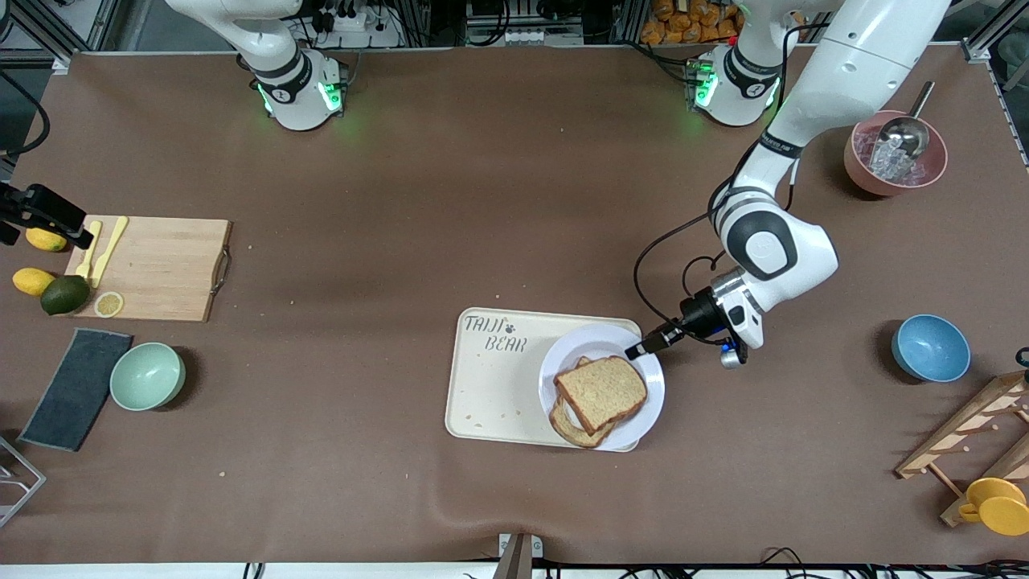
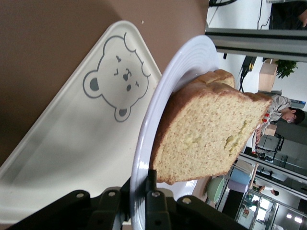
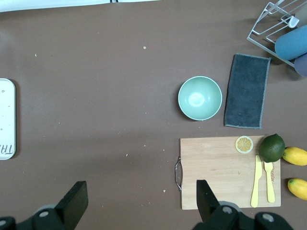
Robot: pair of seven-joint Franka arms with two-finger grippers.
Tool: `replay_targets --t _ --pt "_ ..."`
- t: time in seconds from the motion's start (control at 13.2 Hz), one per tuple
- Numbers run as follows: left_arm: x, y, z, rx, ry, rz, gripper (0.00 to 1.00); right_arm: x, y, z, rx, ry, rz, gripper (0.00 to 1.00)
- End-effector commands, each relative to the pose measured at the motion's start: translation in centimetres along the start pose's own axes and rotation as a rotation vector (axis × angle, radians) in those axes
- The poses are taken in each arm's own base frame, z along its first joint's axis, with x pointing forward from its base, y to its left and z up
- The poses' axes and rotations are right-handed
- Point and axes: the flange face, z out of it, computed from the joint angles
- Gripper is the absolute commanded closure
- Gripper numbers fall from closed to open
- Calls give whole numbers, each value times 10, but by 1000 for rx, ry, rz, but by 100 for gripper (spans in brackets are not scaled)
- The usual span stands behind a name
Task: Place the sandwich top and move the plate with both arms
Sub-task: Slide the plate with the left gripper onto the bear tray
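The sandwich top [image 1: 601, 392] [image 2: 206, 129], a plain brown slice, lies on a lower bread slice [image 1: 572, 430] on the plate [image 1: 647, 371] [image 2: 192, 52]. The pale plate is held up above the cream bear-print tray [image 1: 498, 386] [image 2: 72, 143], at the tray's end toward the left arm's end of the table. My left gripper [image 1: 635, 350] [image 2: 141, 191] is shut on the plate's rim, one finger above it and one below. My right gripper [image 1: 48, 215] [image 3: 141, 201] waits high over the cutting board's end of the table, open and holding nothing.
At the right arm's end lie a wooden cutting board [image 1: 165, 269] [image 3: 225, 172] with yellow cutlery, lemons and an avocado, a mint bowl [image 1: 147, 375] and a dark cloth [image 1: 76, 388]. At the left arm's end are a blue bowl [image 1: 930, 347], a pink bowl [image 1: 895, 157] and a wooden rack [image 1: 973, 434].
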Motion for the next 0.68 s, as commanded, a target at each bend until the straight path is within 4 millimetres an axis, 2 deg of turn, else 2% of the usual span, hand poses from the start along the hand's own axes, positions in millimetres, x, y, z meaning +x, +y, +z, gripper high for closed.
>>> replay_targets --t 0.0,0.3,0.61 --pt "14 6 15 -19 40 -38 100 0 9 -5 11 -8 19 0" --pt "22 12 31 -26 65 -63 100 0 12 -5 11 -10 27 0" --pt "20 9 47 -10 82 -80 100 0 13 -4 11 -12 27 0"
